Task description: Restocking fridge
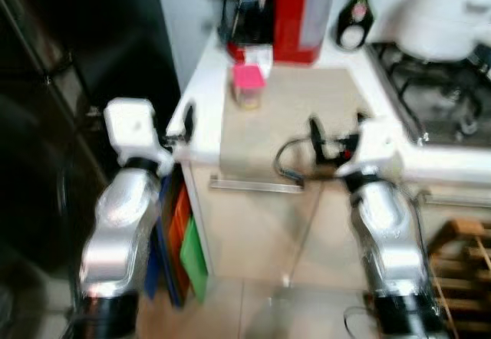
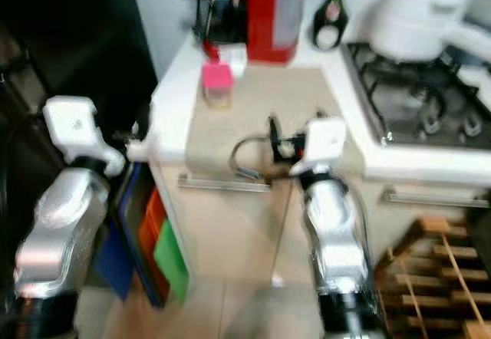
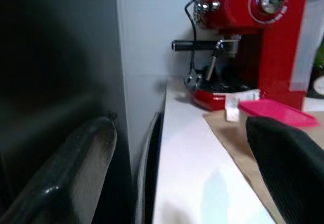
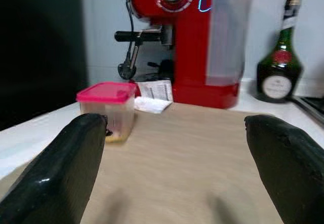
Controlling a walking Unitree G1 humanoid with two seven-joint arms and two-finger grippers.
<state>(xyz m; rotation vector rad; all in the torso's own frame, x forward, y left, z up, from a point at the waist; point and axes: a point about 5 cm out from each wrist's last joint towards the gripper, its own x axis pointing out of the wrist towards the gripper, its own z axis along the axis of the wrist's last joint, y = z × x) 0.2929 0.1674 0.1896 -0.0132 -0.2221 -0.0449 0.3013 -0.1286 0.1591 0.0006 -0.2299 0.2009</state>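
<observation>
Right gripper [image 1: 336, 141] sits low over the near edge of the wooden cutting board [image 1: 291, 116], fingers spread wide, nothing between them. Through the right wrist view the left of those two black fingers [image 4: 61, 168] partly covers the target: a small clear container with a pink lid [image 4: 108, 110], standing upright on the board's far left part, well ahead of the fingertips and untouched. Left gripper [image 1: 184, 124] hovers at the counter's left corner, just beside the white countertop [image 1: 201, 86], fingers parted and empty too, one finger [image 3: 71, 178] hanging off the edge next to the dark fridge [image 1: 69, 86]. Behind the container stands a red espresso machine [image 4: 192, 36], a paper slip [image 4: 154, 95] at its base. A green bottle [image 4: 279, 62] stands right of the machine, a white pot [image 1: 445, 13] on the gas hob [image 1: 437, 93].
</observation>
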